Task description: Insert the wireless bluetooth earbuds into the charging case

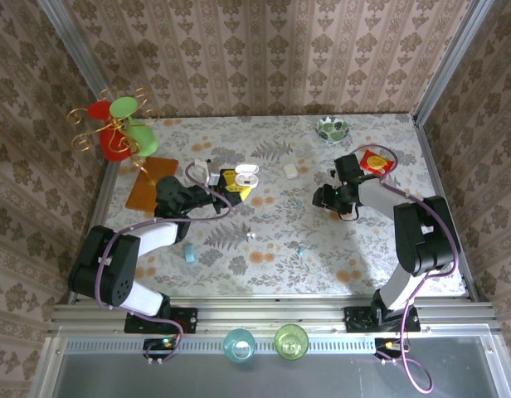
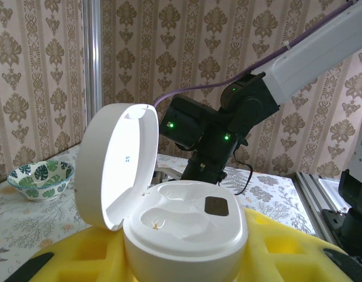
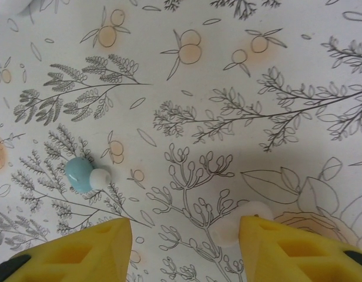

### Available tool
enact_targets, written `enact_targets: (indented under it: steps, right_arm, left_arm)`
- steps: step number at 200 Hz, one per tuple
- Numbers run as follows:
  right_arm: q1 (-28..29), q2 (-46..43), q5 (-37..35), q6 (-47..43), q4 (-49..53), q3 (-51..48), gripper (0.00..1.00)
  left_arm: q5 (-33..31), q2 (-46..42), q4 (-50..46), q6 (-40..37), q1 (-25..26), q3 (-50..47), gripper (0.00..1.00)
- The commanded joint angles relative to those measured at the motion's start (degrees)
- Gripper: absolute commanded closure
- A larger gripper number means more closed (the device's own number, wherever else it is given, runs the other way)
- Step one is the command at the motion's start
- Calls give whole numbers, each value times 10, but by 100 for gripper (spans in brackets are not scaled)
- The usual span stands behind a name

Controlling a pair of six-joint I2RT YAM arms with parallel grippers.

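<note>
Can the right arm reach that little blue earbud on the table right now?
Probably yes: the blue earbud lies uncovered on the table just beyond the right fingers, with nothing between them.

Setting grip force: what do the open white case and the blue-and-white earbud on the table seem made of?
The charging case: hard moulded plastic by the look, smooth white, satin sheen inside the lid. The earbud: glossy pale-blue shell, likely hard plastic, going by its highlight; its matt white tip may be soft silicone.
</note>
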State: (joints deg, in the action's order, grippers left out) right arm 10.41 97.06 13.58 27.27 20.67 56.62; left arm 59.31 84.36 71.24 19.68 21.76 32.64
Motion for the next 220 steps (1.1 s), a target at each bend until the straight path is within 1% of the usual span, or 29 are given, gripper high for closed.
enact_targets:
  steps: [1,56,73,110,137,153,175,220]
  right_arm:
    - [0,5,31,3,-6,-2,48]
    - [0,29,79,-2,-16,15,48]
    - [0,17,88,-7,-32,14,47]
    - [-5,-49,57,6,-96,-28,44]
    - [-33,-66,44,31,-116,-56,45]
    - [-59,-52,60,46,-114,-60,48]
    - [-87,-19,113,63,-134,-64,51]
    - [-97,38,169,71,-166,-57,53]
  left_arm:
    - [9,-6,22,-13,-1,3,67]
    - [7,-7,23,-15,3,-1,67]
    - [5,-8,23,-15,4,-3,67]
    - [5,-9,23,-16,4,-4,67]
    - [6,-7,23,-17,4,-3,67]
    - [7,-6,23,-18,5,-1,67]
    - [7,-5,23,-18,5,-3,67]
    - [6,-7,22,-18,5,-6,67]
